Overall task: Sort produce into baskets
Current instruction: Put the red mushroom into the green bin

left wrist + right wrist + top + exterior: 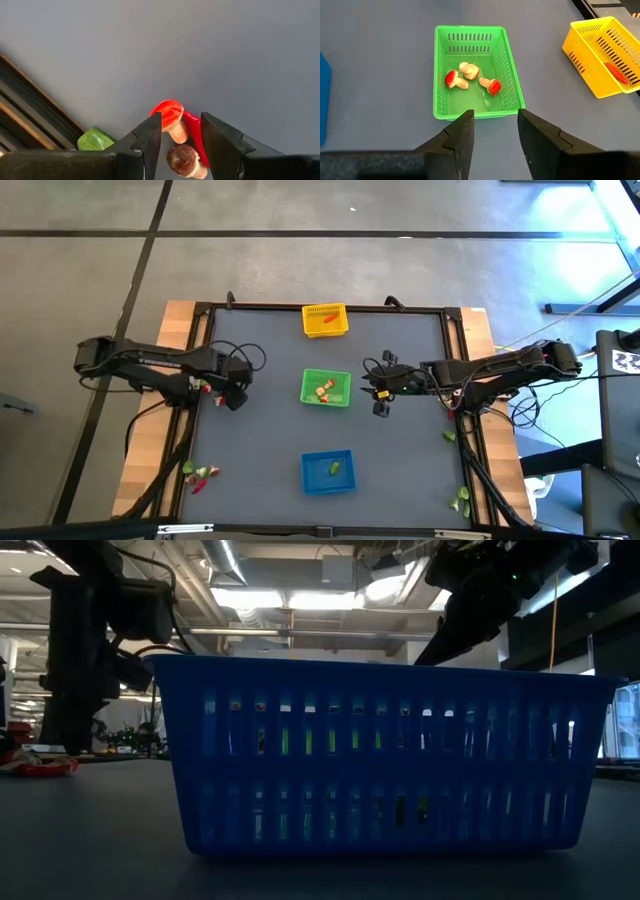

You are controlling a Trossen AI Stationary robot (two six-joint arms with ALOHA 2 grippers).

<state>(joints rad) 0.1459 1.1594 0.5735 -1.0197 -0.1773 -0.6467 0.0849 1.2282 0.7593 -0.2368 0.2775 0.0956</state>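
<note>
Near the table's left edge my left gripper [232, 392] points down at the grey mat, part open above small red toy mushrooms [170, 113]; a brown-capped piece [183, 159] lies below its fingers too. A light green piece [95, 140] lies beside them by the table frame. My right gripper [495, 131] hangs open above the mat just right of the green basket [326, 388], which holds three mushroom pieces [470, 77]. The yellow basket [325, 320] at the far side holds an orange-red piece [618, 73]. The blue basket [328, 472] at the near side holds a green piece [335, 468]. My left gripper comes from above, fingers pointing down, one on either side of the red mushroom pieces. Both fingers are still above the pieces, not touching them. The pieces lie on the mat.
More produce lies at the near left corner [200, 475], at the near right corner [461, 498] and by the right edge [449, 436]. The blue basket [380, 755] fills the low view. A dark frame [200, 330] borders the mat.
</note>
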